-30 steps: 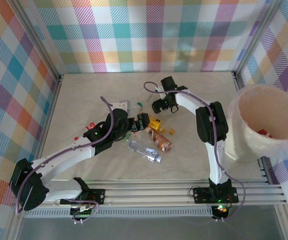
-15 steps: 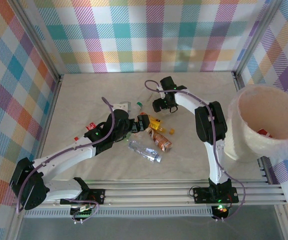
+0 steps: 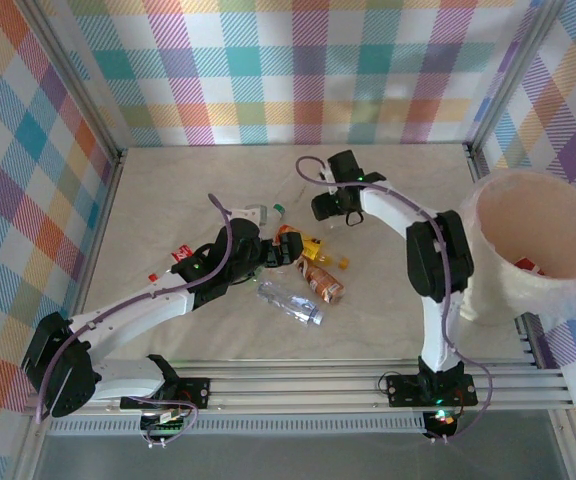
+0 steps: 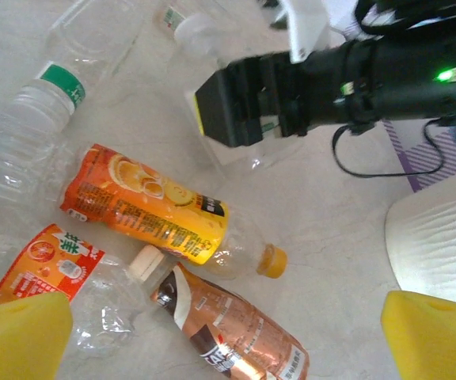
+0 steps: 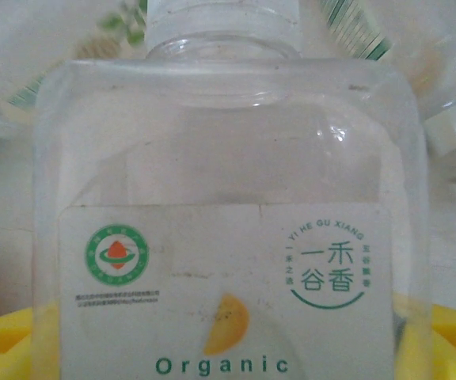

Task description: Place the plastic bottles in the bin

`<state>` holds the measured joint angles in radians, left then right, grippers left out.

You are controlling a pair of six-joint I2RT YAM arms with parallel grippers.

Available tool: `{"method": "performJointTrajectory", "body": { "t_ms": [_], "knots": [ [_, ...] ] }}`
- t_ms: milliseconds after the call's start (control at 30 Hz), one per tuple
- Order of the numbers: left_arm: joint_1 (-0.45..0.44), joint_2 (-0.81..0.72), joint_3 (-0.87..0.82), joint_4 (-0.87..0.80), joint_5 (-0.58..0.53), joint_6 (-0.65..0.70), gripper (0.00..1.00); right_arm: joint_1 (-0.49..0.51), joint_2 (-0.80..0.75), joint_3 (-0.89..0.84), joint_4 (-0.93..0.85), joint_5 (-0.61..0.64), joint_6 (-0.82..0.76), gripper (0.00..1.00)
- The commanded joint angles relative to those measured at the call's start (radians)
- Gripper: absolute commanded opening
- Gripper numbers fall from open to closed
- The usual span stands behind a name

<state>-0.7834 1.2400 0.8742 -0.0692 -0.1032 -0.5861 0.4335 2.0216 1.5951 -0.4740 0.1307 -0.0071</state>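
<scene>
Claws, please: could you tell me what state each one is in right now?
Left claw: open, holding nothing.
Right claw: closed on a clear bottle.

Overhead view: bright, even, diffuse light from above. Soft, short shadows under my arms on desk. Picture sharp, plaid colours strong.

Left wrist view: crisp on orange-label bottle. White glints on copper-label bottle. Bin wall very bright, ribbing faint. My left pads are soft yellow blurs in lower corners.

Right wrist view: milky, low contrast. Clear bottle very close, label print readable. Background blurred, my right pads out of focus.
</scene>
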Motion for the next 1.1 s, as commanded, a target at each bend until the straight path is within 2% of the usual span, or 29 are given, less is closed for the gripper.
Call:
{"method": "performJointTrajectory", "body": {
  "t_ms": [0,333,433,700,900,1067],
  "knots": [
    [-0.014,0.004,0.032,0.044,0.077,0.021,1.00,0.006,-0.126,-0.048,0.074,0.001,0.021,0.75],
    [-0.013,0.039,0.089,0.140,0.247,0.001,1.00,0.007,-0.463,-0.268,0.144,-0.034,0.108,0.73],
    [-0.016,0.052,0.100,0.199,0.309,0.016,1.00,0.007,-0.541,-0.297,0.125,-0.053,0.130,0.72],
    [-0.038,0.115,0.169,0.214,0.386,0.031,1.00,0.005,-0.698,-0.307,0.036,-0.064,0.175,0.71],
    [-0.101,0.169,0.232,0.236,0.357,0.060,1.00,-0.034,-0.797,-0.279,-0.031,-0.135,0.194,0.70],
    [-0.147,0.172,0.247,0.245,0.291,0.113,1.00,-0.109,-0.885,-0.249,-0.071,-0.071,0.182,0.70]
  ]
}}
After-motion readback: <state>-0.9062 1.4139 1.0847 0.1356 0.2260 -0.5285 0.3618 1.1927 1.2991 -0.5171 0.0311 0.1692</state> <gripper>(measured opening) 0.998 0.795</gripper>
